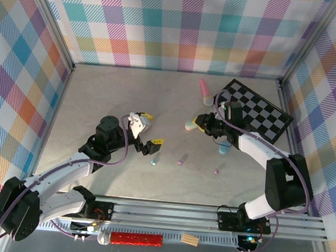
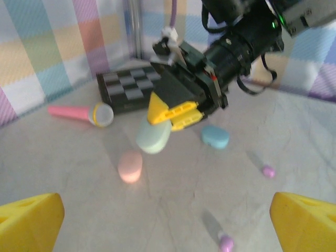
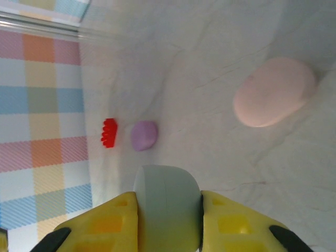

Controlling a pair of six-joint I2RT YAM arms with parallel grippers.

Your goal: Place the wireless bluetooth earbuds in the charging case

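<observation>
My right gripper point(image 3: 169, 206) is shut on a mint oval charging case point(image 3: 167, 181) and holds it well above the table; from the top it sits at mid-table point(image 1: 190, 126). A pink case point(image 3: 274, 92) lies on the table beside it, and a blue case point(image 1: 223, 148) lies under the right wrist. Three tiny earbuds rest loose on the table: a blue one point(image 1: 154, 160), a purple one point(image 1: 181, 160) and a pink-purple one point(image 1: 217, 171). My left gripper point(image 1: 148, 130) stands wide open with nothing between its fingers, left of the held case and above the blue earbud.
A black-and-white checkerboard point(image 1: 259, 111) lies at the back right with a pink toy microphone point(image 1: 205, 91) beside it. In the right wrist view a small purple object point(image 3: 144, 135) and a red toothed piece point(image 3: 109, 132) sit near the plaid wall.
</observation>
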